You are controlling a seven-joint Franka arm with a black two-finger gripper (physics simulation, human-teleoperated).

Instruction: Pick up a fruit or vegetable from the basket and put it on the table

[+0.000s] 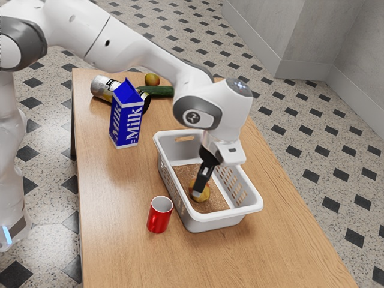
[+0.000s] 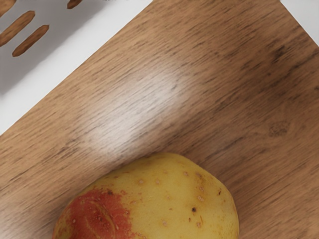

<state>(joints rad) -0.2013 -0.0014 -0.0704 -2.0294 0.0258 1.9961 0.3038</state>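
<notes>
Lower middle of the exterior view, the cup (image 1: pixel 159 215) stands beside the basket (image 1: pixel 216 222). Inside, the claw (image 1: pixel 197 192) slants down at the fruit (image 1: pixel 206 191), probably to avoid the rim; whether it grips, I can't tell. Upper left, milk (image 1: pixel 126 125) stands upright.

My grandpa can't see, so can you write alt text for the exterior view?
A white robot arm reaches down to a yellow fruit or vegetable in a white basket on a wooden table. Beside the basket is a red cup; farther back are a blue milk carton and cucumber.
</notes>
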